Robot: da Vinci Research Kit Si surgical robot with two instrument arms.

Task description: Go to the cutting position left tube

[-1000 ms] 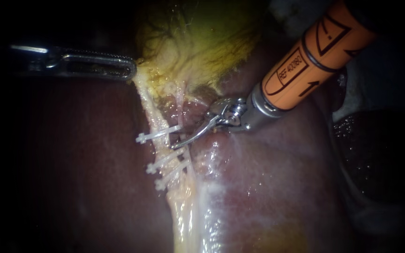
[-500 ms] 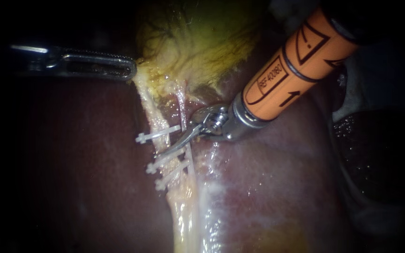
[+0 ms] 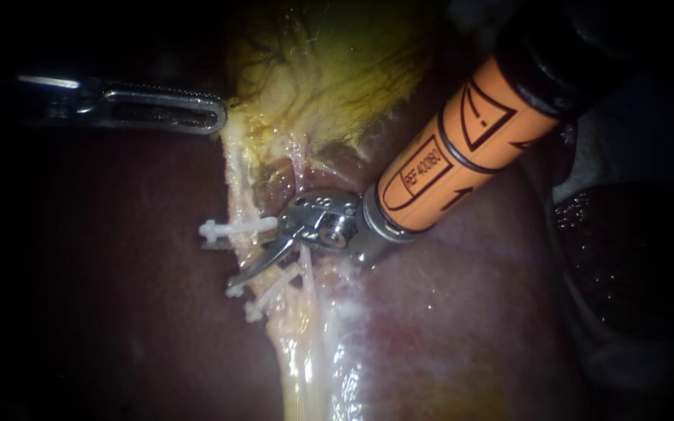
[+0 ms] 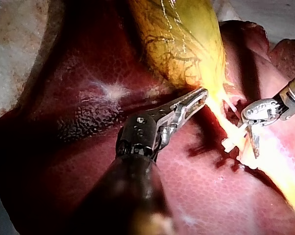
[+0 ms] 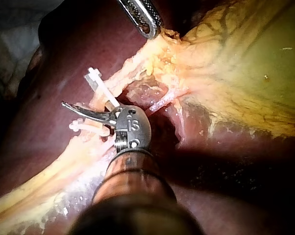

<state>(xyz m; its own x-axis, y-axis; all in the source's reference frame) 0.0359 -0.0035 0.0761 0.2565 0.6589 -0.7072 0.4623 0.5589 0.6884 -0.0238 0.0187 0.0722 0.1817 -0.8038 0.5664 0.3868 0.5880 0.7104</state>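
Your right instrument (image 3: 255, 265), pincer open, lay across the left tube (image 3: 235, 187) just below the upper clip (image 3: 232, 229). Upper left, your left instrument (image 3: 214, 117) held its pincer pinching the gallbladder (image 3: 329, 70).

Endoscope: light pools on the tissue round the right instrument (image 3: 245, 271) tip and drops to near black out by the left instrument (image 3: 216, 117) and at every edge. Wet glare on the liver (image 3: 446, 312) beside that tip. Wrist views are brighter: gallbladder (image 4: 186, 44) well lit, left shaft in shadow.
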